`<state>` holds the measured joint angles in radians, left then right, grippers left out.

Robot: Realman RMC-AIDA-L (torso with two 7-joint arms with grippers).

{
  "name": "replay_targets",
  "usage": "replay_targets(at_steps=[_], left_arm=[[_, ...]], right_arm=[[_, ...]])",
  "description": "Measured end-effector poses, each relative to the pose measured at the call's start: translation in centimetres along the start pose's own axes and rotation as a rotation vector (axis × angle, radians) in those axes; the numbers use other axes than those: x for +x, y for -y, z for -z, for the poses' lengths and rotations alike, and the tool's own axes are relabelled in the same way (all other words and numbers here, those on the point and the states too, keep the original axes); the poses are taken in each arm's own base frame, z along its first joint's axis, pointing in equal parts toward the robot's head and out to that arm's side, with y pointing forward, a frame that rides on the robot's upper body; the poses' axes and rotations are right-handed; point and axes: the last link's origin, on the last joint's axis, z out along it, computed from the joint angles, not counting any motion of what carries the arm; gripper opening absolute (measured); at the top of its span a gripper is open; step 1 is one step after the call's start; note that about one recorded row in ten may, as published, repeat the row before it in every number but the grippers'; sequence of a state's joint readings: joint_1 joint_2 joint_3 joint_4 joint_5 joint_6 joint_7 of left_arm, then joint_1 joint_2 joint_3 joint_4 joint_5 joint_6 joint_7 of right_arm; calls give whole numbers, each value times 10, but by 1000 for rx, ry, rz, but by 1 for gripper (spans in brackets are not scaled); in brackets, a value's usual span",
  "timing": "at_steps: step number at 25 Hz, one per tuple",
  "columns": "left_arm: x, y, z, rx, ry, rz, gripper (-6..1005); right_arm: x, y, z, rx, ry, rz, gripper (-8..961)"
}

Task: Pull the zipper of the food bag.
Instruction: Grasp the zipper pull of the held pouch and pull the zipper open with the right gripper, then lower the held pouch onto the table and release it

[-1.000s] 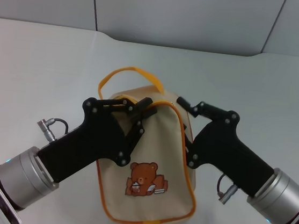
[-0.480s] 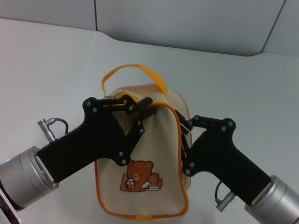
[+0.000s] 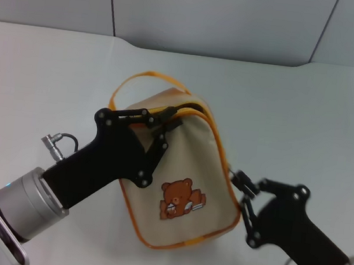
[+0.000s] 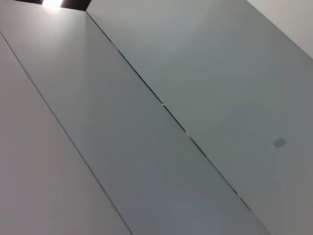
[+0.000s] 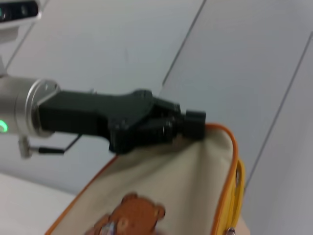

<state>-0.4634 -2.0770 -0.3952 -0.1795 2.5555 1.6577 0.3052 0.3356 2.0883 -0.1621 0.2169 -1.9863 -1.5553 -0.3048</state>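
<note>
The cream food bag (image 3: 193, 160) with a bear print (image 3: 182, 201) stands mid-table, its orange strap (image 3: 141, 80) at the back. My left gripper (image 3: 170, 123) is shut on the bag's top edge, as the right wrist view (image 5: 193, 125) also shows. The yellow-orange zipper (image 3: 221, 151) runs down the bag's right edge, with a dark gap open at the top. My right gripper (image 3: 243, 183) is low at the bag's right side, its fingers closed at the zipper line. The pull tab is hidden between them. The right wrist view shows the bag (image 5: 186, 186) and zipper tape (image 5: 238, 188).
The white table (image 3: 306, 121) spreads around the bag, with a grey panelled wall (image 3: 209, 15) behind it. The left wrist view shows only grey wall panels (image 4: 156, 117).
My right gripper has moved from the bag's top down along its right edge toward me. The bag's top has opened and the bag has shifted slightly. The left gripper has kept its hold.
</note>
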Motion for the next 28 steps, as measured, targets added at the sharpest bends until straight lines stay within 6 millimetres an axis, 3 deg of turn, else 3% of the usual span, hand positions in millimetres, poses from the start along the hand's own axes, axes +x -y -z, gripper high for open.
replay_targets(at_steps=[8, 17, 21, 26, 28], left_arm=[[-1, 2, -1, 10, 3, 0, 61], [0, -5, 3, 19, 18, 65, 62], [2, -16, 7, 23, 40, 179, 62], [5, -27, 12, 89, 77, 269, 62], [5, -28, 13, 110, 86, 299, 124]], right_arm=[[15, -6, 32, 14, -119, -1, 2], [9, -4, 39, 64, -91, -24, 10], [9, 10, 46, 103, -70, -145, 14], [9, 28, 47, 98, -41, -262, 147], [10, 44, 46, 83, -24, -332, 226]])
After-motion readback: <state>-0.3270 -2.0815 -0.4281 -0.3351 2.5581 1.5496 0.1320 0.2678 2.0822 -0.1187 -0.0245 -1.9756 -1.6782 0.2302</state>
